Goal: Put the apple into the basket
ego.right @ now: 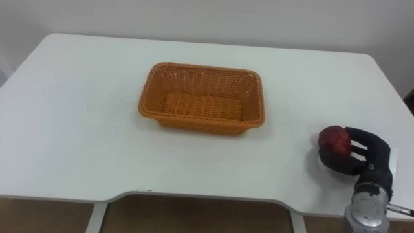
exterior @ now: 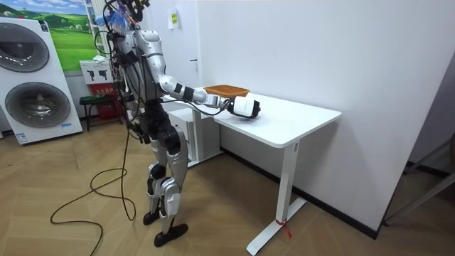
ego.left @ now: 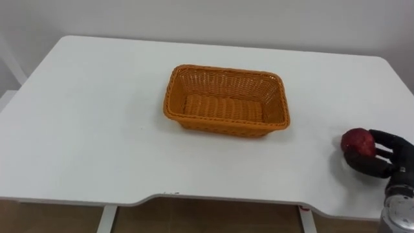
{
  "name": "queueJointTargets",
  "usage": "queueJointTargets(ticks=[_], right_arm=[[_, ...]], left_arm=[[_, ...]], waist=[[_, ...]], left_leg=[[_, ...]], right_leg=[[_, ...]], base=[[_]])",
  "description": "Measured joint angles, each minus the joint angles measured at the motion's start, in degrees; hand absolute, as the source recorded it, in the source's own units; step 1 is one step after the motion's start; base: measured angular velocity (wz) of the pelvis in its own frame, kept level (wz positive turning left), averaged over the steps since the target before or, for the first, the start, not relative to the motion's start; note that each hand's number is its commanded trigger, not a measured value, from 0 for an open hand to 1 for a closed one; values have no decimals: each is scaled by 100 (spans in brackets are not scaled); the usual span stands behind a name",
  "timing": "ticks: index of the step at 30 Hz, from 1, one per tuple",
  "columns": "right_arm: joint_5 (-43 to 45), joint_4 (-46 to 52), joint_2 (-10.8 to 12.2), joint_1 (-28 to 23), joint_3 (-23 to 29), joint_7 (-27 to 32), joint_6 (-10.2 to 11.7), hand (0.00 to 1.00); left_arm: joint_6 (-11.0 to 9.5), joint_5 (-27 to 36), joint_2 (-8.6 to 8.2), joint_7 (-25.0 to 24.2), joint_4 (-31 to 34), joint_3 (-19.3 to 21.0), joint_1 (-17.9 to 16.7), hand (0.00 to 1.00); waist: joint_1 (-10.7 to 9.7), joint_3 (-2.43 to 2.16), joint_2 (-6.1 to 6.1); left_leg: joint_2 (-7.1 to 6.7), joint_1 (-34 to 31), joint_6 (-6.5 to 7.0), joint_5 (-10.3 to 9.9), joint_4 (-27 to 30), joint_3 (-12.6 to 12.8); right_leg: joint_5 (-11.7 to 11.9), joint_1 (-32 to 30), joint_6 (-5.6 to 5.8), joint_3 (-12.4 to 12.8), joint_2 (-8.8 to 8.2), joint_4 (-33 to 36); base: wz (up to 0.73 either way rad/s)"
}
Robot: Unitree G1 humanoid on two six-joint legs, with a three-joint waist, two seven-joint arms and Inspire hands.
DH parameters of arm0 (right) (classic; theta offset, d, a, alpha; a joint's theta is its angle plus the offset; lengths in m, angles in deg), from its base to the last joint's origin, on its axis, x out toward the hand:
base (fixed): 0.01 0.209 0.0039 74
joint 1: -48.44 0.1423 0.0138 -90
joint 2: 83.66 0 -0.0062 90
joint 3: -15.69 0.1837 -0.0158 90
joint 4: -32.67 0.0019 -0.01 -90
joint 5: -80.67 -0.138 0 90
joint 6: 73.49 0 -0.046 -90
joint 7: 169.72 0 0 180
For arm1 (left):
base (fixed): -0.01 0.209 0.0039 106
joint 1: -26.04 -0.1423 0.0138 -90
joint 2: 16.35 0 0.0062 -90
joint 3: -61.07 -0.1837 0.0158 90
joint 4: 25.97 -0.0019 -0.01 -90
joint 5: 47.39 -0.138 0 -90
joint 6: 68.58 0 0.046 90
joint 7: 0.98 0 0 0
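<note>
Now right hand (ego.left: pixel 383 162) is gripping round red apple (ego.left: pixel 358 141) lower right, near edge of smooth white surface (ego.left: pixel 97 129); woven rectangular basket (ego.left: pixel 223 125) sitting centre, well apart.

The right robot hand (ego.left: pixel 398 158) is black, with matte, segmented fingers on a dark palm. Toward five o'clock from it in the eye views, the wrist is a rounded silver-grey metal collar. In the room view the forearm ends in a white cuff with a black band. The upper arm and legs are silver-grey shells with black joints, and the torso is dark. A thin dark cable trails from the feet toward eight o'clock in loose loops.
</note>
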Motion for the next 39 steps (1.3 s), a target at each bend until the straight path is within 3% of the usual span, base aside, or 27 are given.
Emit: queueJointTargets(ticks=[9,12,19,33,39], right_arm=[[-34,151,1,-1,-69,3,-54,100],[-222,559,1,0,-143,8,-149,100],[-215,1810,2,13,-290,27,-125,100],[-31,3049,-91,171,-317,-253,-127,100],[290,3311,-90,219,-599,-501,-126,100]], left_arm=[[4,0,-1,-25,-1,-1,-10,0],[3,6,0,-95,-1,2,-4,0],[-41,9,-2,-99,-39,-1,36,0],[-42,1,-8,-218,-26,-7,42,0],[-24,6,-24,-217,-53,-20,98,0]], waist=[[52,-12,-7],[64,-11,3],[86,-8,3],[94,3,16],[304,-2,15]], left_leg=[[2,0,0,0,-23,22],[0,1,-3,2,-57,56],[-25,2,-3,2,-67,53],[-1,-209,-4,3,45,-61],[-2,-185,-11,7,32,-74]], right_leg=[[3,-46,0,16,4,10],[3,-52,1,30,5,9],[4,-36,2,-4,5,-16],[5,-143,0,-181,-8,-9],[5,-132,-1,-171,-7,-6]], base=[[0],[-4],[1],[4],[0]])
